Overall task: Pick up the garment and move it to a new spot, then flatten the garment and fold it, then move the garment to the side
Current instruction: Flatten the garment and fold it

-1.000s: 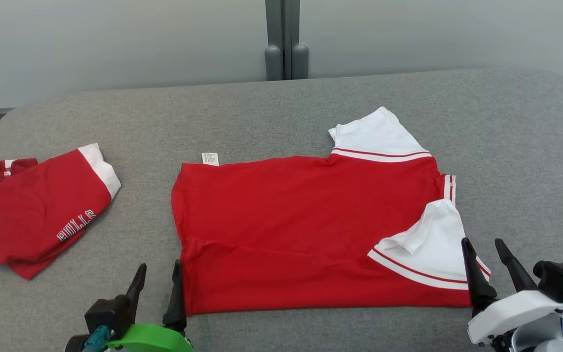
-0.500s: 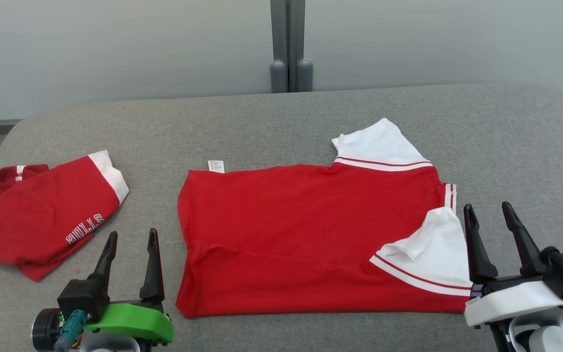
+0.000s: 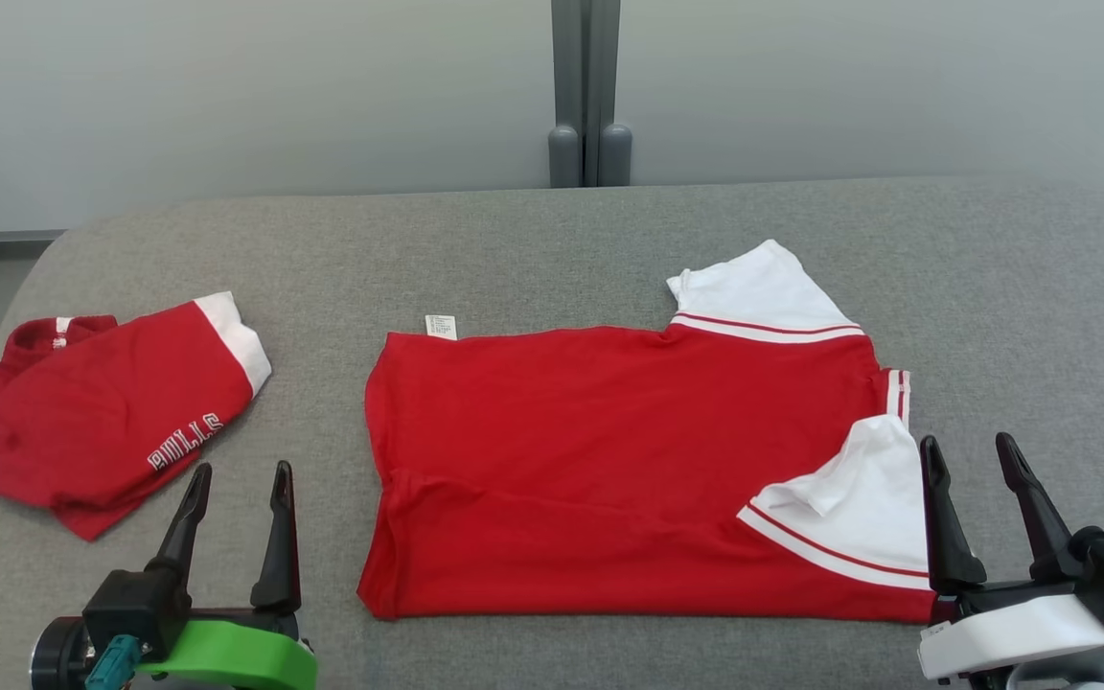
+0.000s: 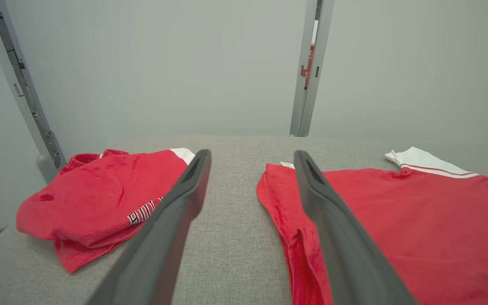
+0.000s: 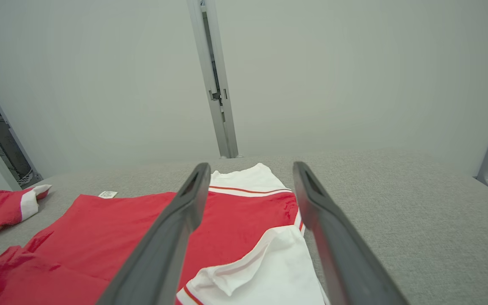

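Even diffuse light, soft shadows (wrist views wide-angle distorted).

This is looking like a robotics lab or test bay. A table [image 3: 552, 230] covered in grey fabric, with rounded corners, is serving as the work surface. Plain pale partition panels [image 3: 226, 96] are standing just behind its far edge, joined by a grey metal post [image 3: 566, 96] with hardware fittings. A red and white garment [image 3: 609, 450] is lying spread at the table's middle, and a folded red shirt [image 3: 111, 412] is sitting near its left edge.
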